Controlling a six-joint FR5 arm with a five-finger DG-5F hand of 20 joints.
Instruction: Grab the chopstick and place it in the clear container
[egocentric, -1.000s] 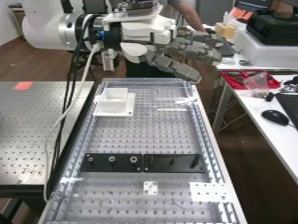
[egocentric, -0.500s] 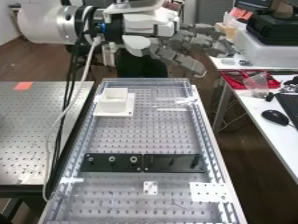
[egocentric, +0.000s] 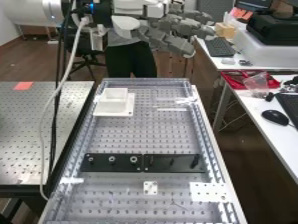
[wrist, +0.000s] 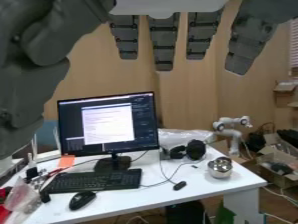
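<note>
The hand (egocentric: 169, 31) is up beyond the bench's far end in the high view, its fingers extended and holding nothing. In the wrist view, the hand (wrist: 164, 42) has straight fingers spread apart and the thumb off to one side. A thin white stick (egocentric: 171, 109), perhaps the chopstick, lies crosswise near the bench's far right corner. Just beyond it is a clear, shiny piece (egocentric: 174, 100); whether this is the clear container I cannot tell. The hand is well apart from both.
A white open box (egocentric: 114, 99) on a white plate stands at the far left of the perforated bench (egocentric: 149, 135). Black blocks (egocentric: 143, 162) cross its middle. A side desk (egocentric: 269, 120) holds a red tray (egocentric: 249, 80) and mouse. A monitor (wrist: 110, 125) stands on a desk.
In the high view, the hand first shifted a little right, then moved up and left, away from the bench's far end. Its fingers stayed extended. The things on the bench have kept their places.
</note>
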